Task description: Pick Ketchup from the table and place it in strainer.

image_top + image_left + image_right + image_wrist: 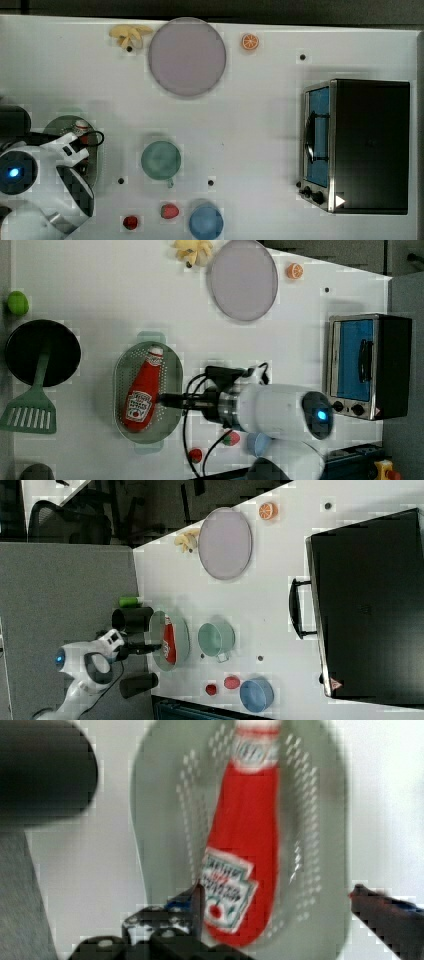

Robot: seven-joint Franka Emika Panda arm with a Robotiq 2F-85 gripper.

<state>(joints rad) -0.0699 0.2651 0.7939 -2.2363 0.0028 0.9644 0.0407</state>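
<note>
ketchup (142, 392): lay flat inside strainer (171, 365), cap toward 12 o'clock in the left view
gripper (272, 912): fingers spread wide, held nothing, above the bottle's base

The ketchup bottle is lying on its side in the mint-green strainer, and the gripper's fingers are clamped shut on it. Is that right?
Not quite. The Ketchup does lie on its side in the strainer, but the gripper is open: in the wrist view its fingers stand apart on either side of the bottle's lower end, with a clear gap on one side.
</note>
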